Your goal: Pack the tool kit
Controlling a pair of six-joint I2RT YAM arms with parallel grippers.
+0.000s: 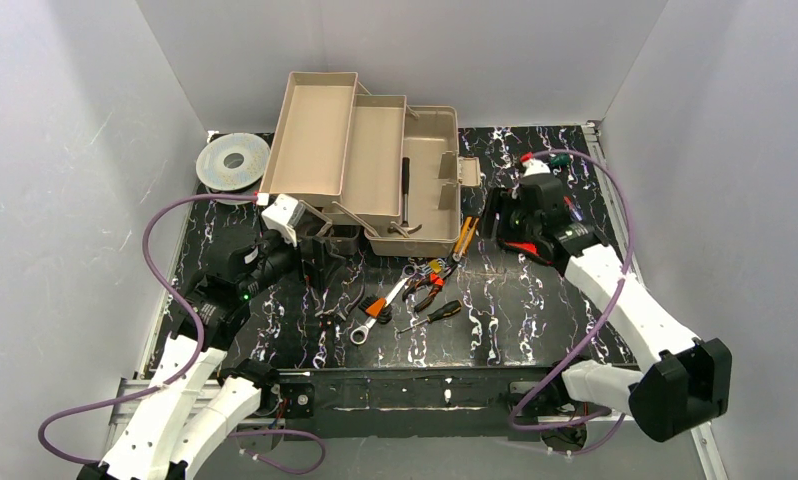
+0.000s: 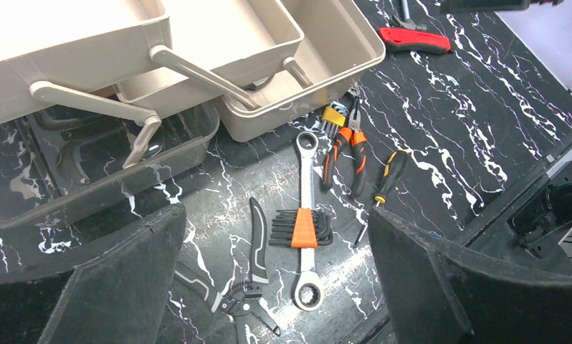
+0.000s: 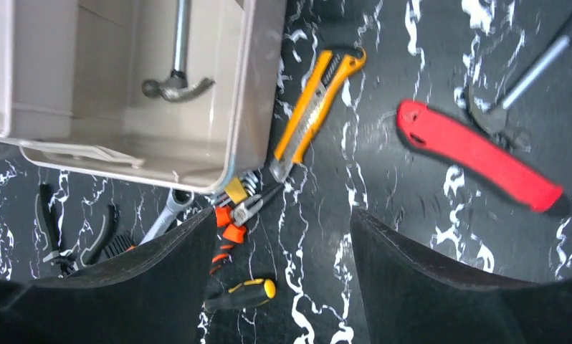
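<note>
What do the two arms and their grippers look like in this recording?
Both the left arm and the right arm have white shell links joined by black joint housings, and each has a looping purple cable attached. A small green light glows on the left arm. The left gripper and the right gripper carry broad, matte black fingers with angular edges.

This is looking like a robotics lab test cell. Plain pale panels [image 1: 65,150] are closing in a black marble-patterned table [image 1: 535,320] on the left, back and right of the frame. Two white robot arms [image 1: 625,300] are sitting bolted to a metal rail [image 1: 425,400] along the bottom edge, and purple cables [image 1: 145,245] are looping from them.
</note>
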